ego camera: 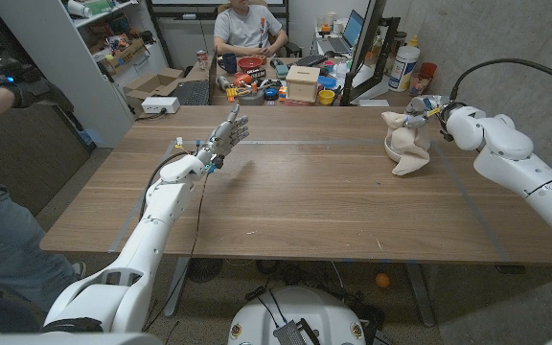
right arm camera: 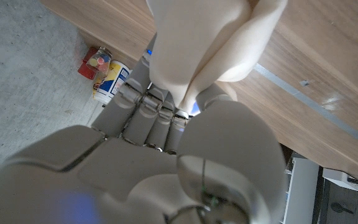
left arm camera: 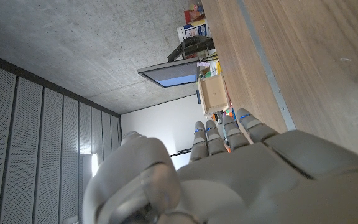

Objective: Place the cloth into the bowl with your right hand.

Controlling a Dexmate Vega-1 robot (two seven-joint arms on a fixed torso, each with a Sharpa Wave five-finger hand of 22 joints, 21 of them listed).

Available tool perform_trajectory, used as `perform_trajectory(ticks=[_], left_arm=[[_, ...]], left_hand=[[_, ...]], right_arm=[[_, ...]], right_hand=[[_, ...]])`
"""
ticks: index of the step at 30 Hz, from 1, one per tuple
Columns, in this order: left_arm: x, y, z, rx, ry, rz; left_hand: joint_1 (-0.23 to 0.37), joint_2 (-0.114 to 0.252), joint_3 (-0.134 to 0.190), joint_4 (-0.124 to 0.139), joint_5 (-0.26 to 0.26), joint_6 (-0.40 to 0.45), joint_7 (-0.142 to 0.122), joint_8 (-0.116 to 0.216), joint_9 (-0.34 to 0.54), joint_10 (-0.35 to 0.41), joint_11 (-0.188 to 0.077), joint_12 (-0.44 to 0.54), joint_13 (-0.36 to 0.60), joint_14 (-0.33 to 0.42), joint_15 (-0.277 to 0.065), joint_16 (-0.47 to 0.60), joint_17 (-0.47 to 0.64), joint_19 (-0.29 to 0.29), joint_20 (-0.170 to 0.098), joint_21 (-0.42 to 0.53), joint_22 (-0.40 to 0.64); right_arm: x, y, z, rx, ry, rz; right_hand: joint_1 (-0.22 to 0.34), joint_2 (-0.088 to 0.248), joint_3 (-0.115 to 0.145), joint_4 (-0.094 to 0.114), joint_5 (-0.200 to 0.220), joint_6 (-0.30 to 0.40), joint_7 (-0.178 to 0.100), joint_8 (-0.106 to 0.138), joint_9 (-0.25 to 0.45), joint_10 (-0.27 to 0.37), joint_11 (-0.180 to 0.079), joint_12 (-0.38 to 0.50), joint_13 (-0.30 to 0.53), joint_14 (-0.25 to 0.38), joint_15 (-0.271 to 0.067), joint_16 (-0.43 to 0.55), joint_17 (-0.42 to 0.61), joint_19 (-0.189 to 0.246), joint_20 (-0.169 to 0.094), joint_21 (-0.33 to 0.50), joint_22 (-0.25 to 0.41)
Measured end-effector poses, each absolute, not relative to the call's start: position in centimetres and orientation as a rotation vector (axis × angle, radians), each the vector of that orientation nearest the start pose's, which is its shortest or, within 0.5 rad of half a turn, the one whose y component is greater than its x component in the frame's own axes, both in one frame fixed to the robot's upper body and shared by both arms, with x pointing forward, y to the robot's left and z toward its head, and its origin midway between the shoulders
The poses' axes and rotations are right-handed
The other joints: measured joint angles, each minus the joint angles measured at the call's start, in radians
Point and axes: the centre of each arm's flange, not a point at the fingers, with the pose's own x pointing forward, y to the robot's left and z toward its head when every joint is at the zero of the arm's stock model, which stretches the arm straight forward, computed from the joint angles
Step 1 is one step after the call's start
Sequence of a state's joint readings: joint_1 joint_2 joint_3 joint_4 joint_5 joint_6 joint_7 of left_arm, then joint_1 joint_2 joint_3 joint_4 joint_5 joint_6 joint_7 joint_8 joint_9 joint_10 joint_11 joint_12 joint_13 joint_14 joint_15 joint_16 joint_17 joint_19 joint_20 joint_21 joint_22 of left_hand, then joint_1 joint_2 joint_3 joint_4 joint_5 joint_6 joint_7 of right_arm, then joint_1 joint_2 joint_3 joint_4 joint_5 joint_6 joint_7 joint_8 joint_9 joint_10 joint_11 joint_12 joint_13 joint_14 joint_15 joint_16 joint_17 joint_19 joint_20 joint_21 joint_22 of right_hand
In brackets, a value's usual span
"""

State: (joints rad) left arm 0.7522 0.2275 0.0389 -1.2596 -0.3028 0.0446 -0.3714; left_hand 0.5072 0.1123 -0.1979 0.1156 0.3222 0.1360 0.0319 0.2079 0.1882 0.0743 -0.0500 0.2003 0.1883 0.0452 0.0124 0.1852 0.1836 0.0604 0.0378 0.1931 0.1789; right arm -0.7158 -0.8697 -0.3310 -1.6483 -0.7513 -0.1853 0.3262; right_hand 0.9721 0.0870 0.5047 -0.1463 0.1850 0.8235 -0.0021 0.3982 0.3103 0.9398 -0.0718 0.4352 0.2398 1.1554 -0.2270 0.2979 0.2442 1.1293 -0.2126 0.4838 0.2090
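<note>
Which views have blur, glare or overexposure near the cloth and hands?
Head view: sharp and evenly lit; cloth pale but readable, draped over the bowl by the right robot hand; left robot hand casts a soft shadow. Right wrist view: cloth close, soft-focused, nearly washed out. Left wrist view: the hand close and slightly soft; bright window patch behind.

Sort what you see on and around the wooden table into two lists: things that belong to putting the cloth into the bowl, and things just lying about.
Belongs to the job:
cloth, held up by the right hand, its lower end draped over the rim
bowl, white, under the cloth

Just lying about:
left hand, raised, holding nothing
wooden box beyond the far edge
laptop
</note>
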Motion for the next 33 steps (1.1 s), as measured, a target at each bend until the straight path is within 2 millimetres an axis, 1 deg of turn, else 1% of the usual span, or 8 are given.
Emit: perform_trajectory(ticks=[2, 11, 18, 22, 26, 27, 30, 33], left_arm=[[67.9, 27.1, 1.1, 0.006, -0.473, -0.354], [67.8, 27.2, 1.2, 0.008, -0.475, -0.354], [67.6, 27.3, 1.4, 0.012, -0.483, -0.353], [67.4, 27.4, 1.4, 0.013, -0.485, -0.353], [67.3, 27.3, 1.4, 0.015, -0.488, -0.354], [67.3, 27.4, 1.4, 0.013, -0.486, -0.353], [67.2, 27.4, 1.4, 0.014, -0.485, -0.354], [67.2, 27.3, 1.4, 0.015, -0.485, -0.355]], left_hand=[[0.0, 0.0, 0.0, 0.0, 0.0, 0.001, 0.001, 0.0, 0.0, 0.0, 0.0, 0.0, 0.0, 0.0, 0.0, 0.0, 0.0, 0.0, 0.0, 0.0, 0.0], [0.0, 0.0, -0.004, 0.004, 0.0, 0.004, 0.004, 0.0, 0.0, 0.0, 0.0, 0.0, 0.0, 0.0, 0.0, 0.0, 0.0, 0.0, 0.0, 0.0, 0.0], [0.0, 0.0, -0.004, 0.004, 0.0, 0.004, 0.004, 0.0, 0.0, 0.0, 0.0, 0.0, 0.0, 0.0, 0.0, 0.0, 0.0, 0.0, 0.0, 0.0, 0.0], [0.0, 0.0, -0.007, 0.002, 0.0, 0.006, 0.006, 0.0, 0.0, 0.0, 0.0, 0.0, 0.0, 0.0, 0.0, 0.0, 0.0, 0.0, 0.0, 0.0, 0.0], [0.005, 0.005, -0.007, 0.002, 0.0, 0.009, 0.009, 0.0, 0.0, 0.0, 0.0, 0.0, 0.0, 0.0, 0.0, 0.0, 0.0, 0.0, 0.0, 0.0, 0.0], [0.005, 0.005, -0.007, 0.002, 0.0, 0.009, 0.009, 0.0, 0.0, 0.0, 0.0, 0.0, 0.0, 0.0, 0.0, 0.0, 0.0, 0.0, 0.0, 0.0, 0.0], [0.005, 0.005, -0.007, 0.002, 0.0, 0.009, 0.009, 0.0, 0.0, 0.0, 0.0, 0.0, 0.0, 0.0, 0.0, 0.0, 0.0, 0.0, 0.0, 0.0, 0.0], [0.005, 0.005, -0.007, 0.002, 0.0, 0.009, 0.009, 0.0, 0.0, 0.0, 0.0, 0.0, 0.0, 0.0, 0.0, 0.0, 0.0, 0.0, 0.0, 0.0, 0.0]], right_arm=[[60.9, -37.2, 10.7, -1.65, -0.295, -0.216], [62.3, -37.3, 9.9, -1.644, -0.267, -0.185], [63.9, -37.6, 9.0, -1.637, -0.235, -0.161], [64.5, -37.6, 8.7, -1.637, -0.225, -0.151], [64.4, -37.5, 8.7, -1.64, -0.238, -0.153], [65.2, -37.9, 8.2, -1.63, -0.215, -0.147], [65.5, -38.0, 7.9, -1.624, -0.211, -0.15], [65.7, -38.1, 7.8, -1.62, -0.216, -0.155]], right_hand=[[0.0, 0.0, -0.005, 0.003, 0.0, 0.0, 0.0, -0.001, 0.0, 0.0, 0.0, 0.0, 0.0, 0.0, 0.0, 0.0, 0.0, 0.0, 0.0, 0.0, 0.0], [0.0, 0.0, -0.005, 0.003, -0.001, 0.012, -0.004, -0.008, -0.003, 0.0, 0.0, -0.002, 0.004, 0.0, 0.0, 0.0, 0.005, 0.0, 0.0, 0.0, 0.0], [0.0, 0.0, -0.005, 0.003, -0.001, 0.013, -0.005, -0.011, -0.003, 0.0, 0.0, -0.002, 0.004, 0.0, 0.0, 0.0, 0.005, 0.0, 0.0, 0.0, 0.0], [0.0, 0.0, -0.005, 0.003, -0.002, 0.013, -0.005, -0.012, -0.006, 0.0, 0.0, -0.002, 0.004, 0.0, 0.0, 0.0, 0.005, -0.002, -0.002, 0.0, 0.0], [0.0, 0.0, -0.005, 0.003, -0.003, 0.013, -0.005, -0.014, -0.006, 0.0, 0.0, -0.002, 0.004, 0.0, 0.0, 0.0, 0.005, -0.004, -0.004, 0.0, 0.0], [0.0, 0.0, -0.005, 0.003, -0.003, 0.013, -0.005, -0.014, -0.006, 0.0, 0.0, -0.002, 0.004, 0.0, 0.0, 0.0, 0.004, -0.004, -0.004, 0.0, 0.0], [0.0, 0.0, -0.014, 0.003, -0.003, 0.013, -0.005, -0.016, -0.006, 0.004, 0.004, -0.002, 0.009, 0.0, 0.0, 0.0, 0.009, -0.004, -0.004, 0.0, 0.0], [0.019, 0.003, -0.014, 0.003, -0.003, 0.013, -0.005, -0.018, -0.009, 0.004, 0.004, -0.002, 0.009, 0.0, 0.0, 0.0, 0.009, -0.007, 0.0, 0.0, 0.0]])
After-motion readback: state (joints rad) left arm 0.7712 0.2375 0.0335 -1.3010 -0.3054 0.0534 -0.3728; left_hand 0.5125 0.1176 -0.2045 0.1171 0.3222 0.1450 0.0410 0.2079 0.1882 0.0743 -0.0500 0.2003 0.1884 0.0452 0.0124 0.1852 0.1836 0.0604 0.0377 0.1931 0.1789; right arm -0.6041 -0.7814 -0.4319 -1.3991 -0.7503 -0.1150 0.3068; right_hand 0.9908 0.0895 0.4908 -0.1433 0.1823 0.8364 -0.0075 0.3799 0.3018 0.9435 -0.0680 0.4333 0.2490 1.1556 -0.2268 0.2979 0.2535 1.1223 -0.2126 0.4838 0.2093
